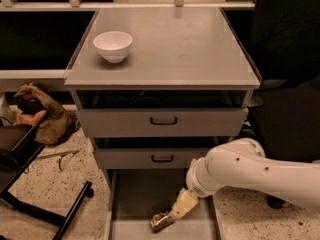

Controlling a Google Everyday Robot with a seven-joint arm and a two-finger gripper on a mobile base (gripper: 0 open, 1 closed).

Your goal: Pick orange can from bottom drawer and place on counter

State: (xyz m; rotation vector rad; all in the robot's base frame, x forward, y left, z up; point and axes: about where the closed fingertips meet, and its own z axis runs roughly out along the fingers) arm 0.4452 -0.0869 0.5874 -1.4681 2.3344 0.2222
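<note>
One shiny golden-orange metal can (161, 222) lies near the open grey bottom drawer's (135, 194) front edge; the tan gripper (176, 213) touches it, hold unclear.

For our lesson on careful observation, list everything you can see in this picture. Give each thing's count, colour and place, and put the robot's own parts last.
Counter: one, grey, top of the cabinet.
Bowl: one, white, upright on the counter's left part.
Shut drawers: two, grey with dark handles, under the counter.
Bottom drawer: one, grey, pulled open, lowest.
Can: one, golden-orange, lying on the bottom drawer's floor.
Cloth: one heap, brown, on the floor at left.
Frame: one, black, on the floor, lower left.
Arm: one, white, reaching in from the right.
Gripper: one, cream, low in the bottom drawer, right beside the can.
</note>
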